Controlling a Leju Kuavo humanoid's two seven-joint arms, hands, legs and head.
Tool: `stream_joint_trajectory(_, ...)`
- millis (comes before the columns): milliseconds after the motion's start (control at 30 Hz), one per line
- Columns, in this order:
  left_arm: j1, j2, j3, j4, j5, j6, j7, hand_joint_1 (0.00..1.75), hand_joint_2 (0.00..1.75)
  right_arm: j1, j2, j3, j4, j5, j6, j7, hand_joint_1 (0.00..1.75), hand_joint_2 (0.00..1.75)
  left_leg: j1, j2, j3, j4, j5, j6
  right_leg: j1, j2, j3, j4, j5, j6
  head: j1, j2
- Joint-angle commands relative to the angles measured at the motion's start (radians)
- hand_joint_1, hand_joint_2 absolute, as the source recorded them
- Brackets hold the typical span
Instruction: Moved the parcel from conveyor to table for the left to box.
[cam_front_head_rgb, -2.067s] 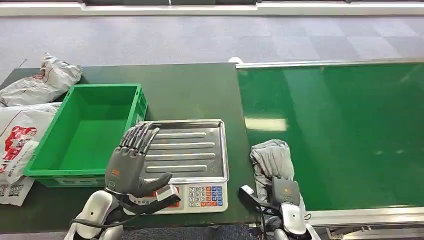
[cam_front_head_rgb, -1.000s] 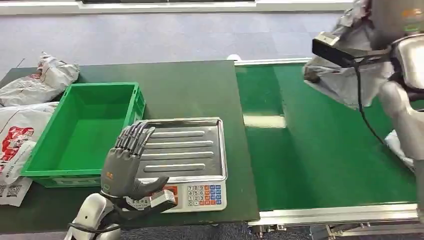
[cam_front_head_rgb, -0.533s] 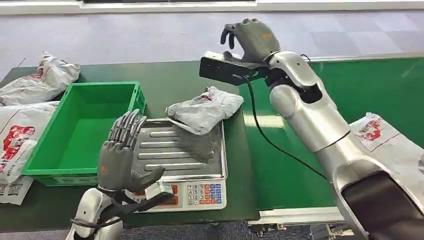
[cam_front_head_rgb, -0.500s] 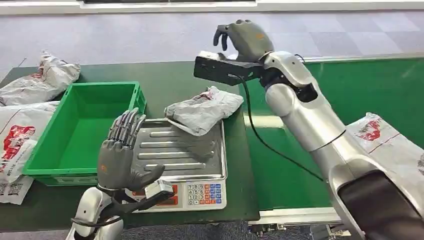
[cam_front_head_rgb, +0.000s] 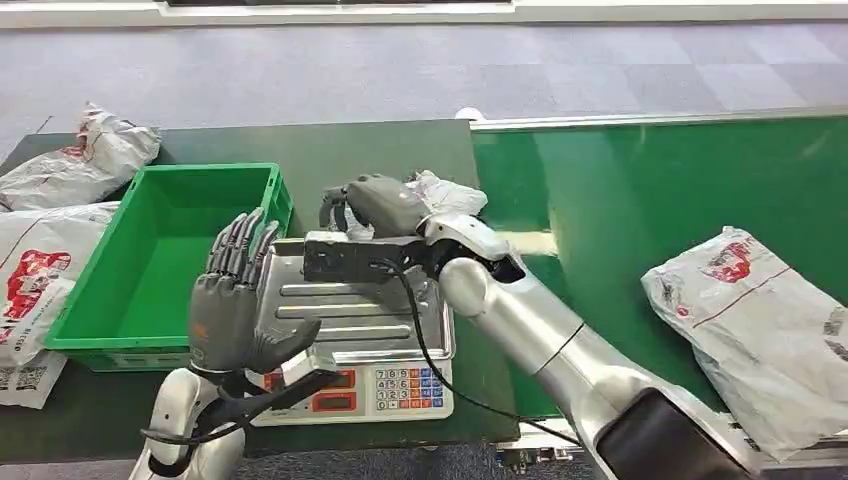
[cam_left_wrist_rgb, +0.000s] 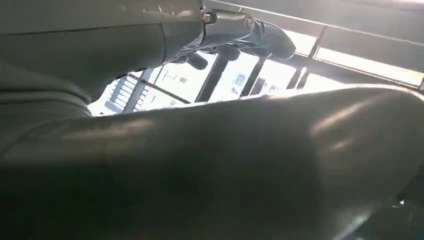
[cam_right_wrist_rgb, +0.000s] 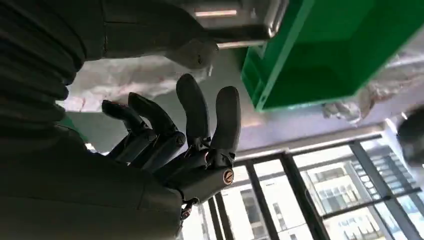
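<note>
The crumpled grey plastic parcel (cam_front_head_rgb: 445, 192) lies on the dark green table (cam_front_head_rgb: 380, 160), at the far edge of the ribbed steel tray (cam_front_head_rgb: 345, 315) of the weighing scale and close to the table's right edge, beside the green conveyor belt (cam_front_head_rgb: 640, 190). The right hand (cam_front_head_rgb: 375, 205) hangs just over the near end of the parcel; its fingers (cam_right_wrist_rgb: 200, 117) are curled and hold nothing. The left hand (cam_front_head_rgb: 235, 300) is raised upright at the tray's left edge, next to the empty green plastic crate (cam_front_head_rgb: 150, 260), palm facing the tray, its fingers (cam_front_head_rgb: 238, 245) straight, close together and holding nothing. A second grey-white parcel with red print (cam_front_head_rgb: 760, 320) lies on the conveyor belt near its front right corner. More grey and white mail bags (cam_front_head_rgb: 60, 200) are heaped along the table's left edge.
</note>
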Motion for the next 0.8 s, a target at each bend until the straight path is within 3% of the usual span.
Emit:
stream_joint_trajectory(33, 0.017, -0.017, 0.043, -0.005, -0.012, -0.037, 0.032, 0.0, 0.0, -0.003, -0.05, 0.095, 0.086, 0.049, -0.051, 0.123, 0.0, 1.75, 0.001, 0.003, 0.001, -0.002, 0.001, 0.0, 0.001, -0.001, 0.001, -0.003, 0.002, 0.0, 0.0, 0.0)
stream_joint_trajectory(233, 0.088, -0.016, 0.092, -0.037, 0.069, -0.03, -0.016, 0.0, 0.0, 0.052, -0.183, 0.077, 0.016, 0.125, -0.072, 0.095, 0.0, 1.75, 0.001, -0.001, 0.002, -0.003, 0.001, 0.0, 0.001, -0.004, 0.003, -0.004, 0.001, 0.0, 0.0, 0.0)
stream_joint_trajectory(367, 0.103, -0.023, 0.1, -0.045, 0.095, -0.032, -0.039, 0.0, 0.0, 0.053, -0.215, 0.076, -0.014, 0.147, -0.06, 0.1, 0.0, 1.75, 0.001, -0.001, 0.0, -0.001, 0.0, 0.0, 0.001, -0.003, 0.001, -0.003, 0.001, 0.0, 0.0, 0.0)
stream_joint_trajectory(433, 0.118, -0.024, 0.105, -0.055, 0.098, -0.03, -0.055, 0.0, 0.0, 0.015, -0.297, 0.093, -0.06, 0.296, -0.125, 0.23, 0.0, 1.75, 0.001, 0.0, 0.0, 0.0, 0.0, 0.0, 0.001, -0.003, 0.001, -0.002, 0.001, 0.0, 0.0, 0.0)
stream_joint_trajectory(467, 0.122, -0.024, 0.109, -0.058, 0.102, -0.031, -0.059, 0.0, 0.0, -0.01, -0.329, 0.081, -0.069, 0.313, -0.101, 0.241, 0.0, 1.75, 0.0, -0.001, -0.001, 0.0, 0.0, 0.0, 0.0, -0.003, 0.0, -0.001, 0.0, 0.0, 0.0, 0.0)
stream_joint_trajectory(533, 0.132, -0.026, 0.114, -0.062, 0.118, -0.031, -0.067, 0.0, 0.0, -0.051, -0.391, 0.053, -0.068, 0.325, -0.083, 0.233, 0.0, 1.75, 0.0, -0.002, -0.003, 0.001, 0.001, 0.0, 0.0, -0.005, -0.001, -0.001, 0.0, 0.0, 0.0, 0.0)
stream_joint_trajectory(667, 0.144, -0.028, 0.12, -0.063, 0.124, -0.025, -0.079, 0.0, 0.0, -0.048, -0.416, 0.012, -0.054, 0.323, -0.066, 0.199, 0.0, 1.75, 0.0, -0.003, -0.002, 0.001, 0.001, 0.0, 0.0, -0.005, -0.001, -0.002, 0.001, 0.001, 0.0, 0.0)
stream_joint_trajectory(733, 0.148, -0.028, 0.122, -0.063, 0.125, -0.021, -0.082, 0.0, 0.0, -0.023, -0.422, -0.004, -0.053, 0.342, -0.074, 0.234, 0.0, 1.75, -0.001, -0.001, -0.002, 0.001, 0.0, 0.0, -0.001, -0.003, -0.001, -0.001, 0.001, 0.001, 0.0, 0.0)
stream_joint_trajectory(800, 0.163, -0.022, 0.125, -0.056, 0.131, -0.009, -0.092, 0.0, 0.0, 0.037, -0.469, -0.042, -0.031, 0.341, -0.123, 0.18, 0.0, 1.75, -0.001, -0.001, -0.001, 0.0, 0.001, 0.0, -0.001, -0.004, 0.0, -0.002, 0.002, 0.001, 0.0, 0.0)
